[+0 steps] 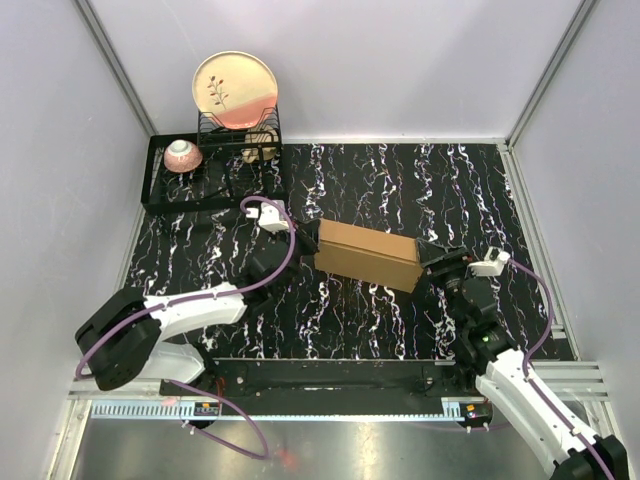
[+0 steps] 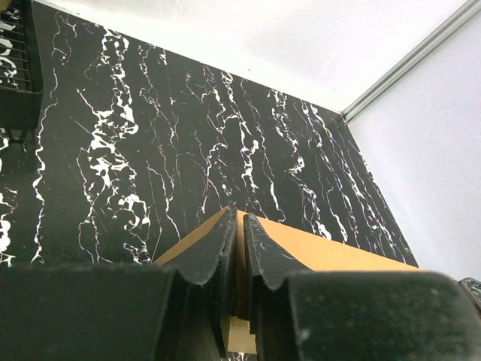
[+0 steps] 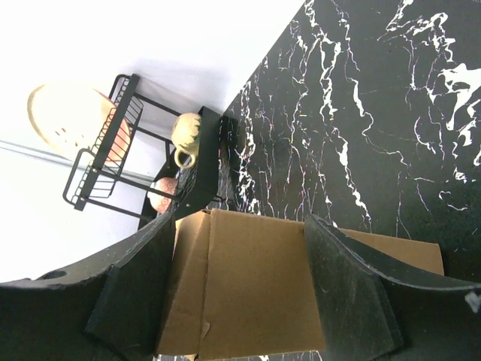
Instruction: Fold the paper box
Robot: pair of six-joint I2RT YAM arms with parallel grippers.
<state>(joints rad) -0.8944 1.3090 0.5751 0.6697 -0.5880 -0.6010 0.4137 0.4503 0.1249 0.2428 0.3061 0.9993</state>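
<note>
Left arm is reaching in from the near left edge. The left gripper (image 2: 239,222) is pinching the left end of the paper box (image 1: 368,254). In the left wrist view its fingers (image 2: 214,252) are standing almost together, with a thin cardboard edge clamped between them.

Right arm is reaching in from the near right. The right gripper (image 1: 432,258) is sitting at the box's right end. In the right wrist view its jaws are standing wide apart with a brown side face showing between them and running on behind the right-hand finger. Whether the pads are pressing on the cardboard cannot be told.

The paper box is lying near the middle of the black marbled table (image 1: 400,180), between the two grippers. It is showing as a closed, long rectangular carton, its long axis running left to right and slightly skewed.

At the far left corner a black wire rack (image 1: 152,175) is standing well apart from the box. It is holding an upright plate (image 1: 236,90), a small pink bowl (image 1: 183,155) and a pale mug (image 1: 262,148).
</note>
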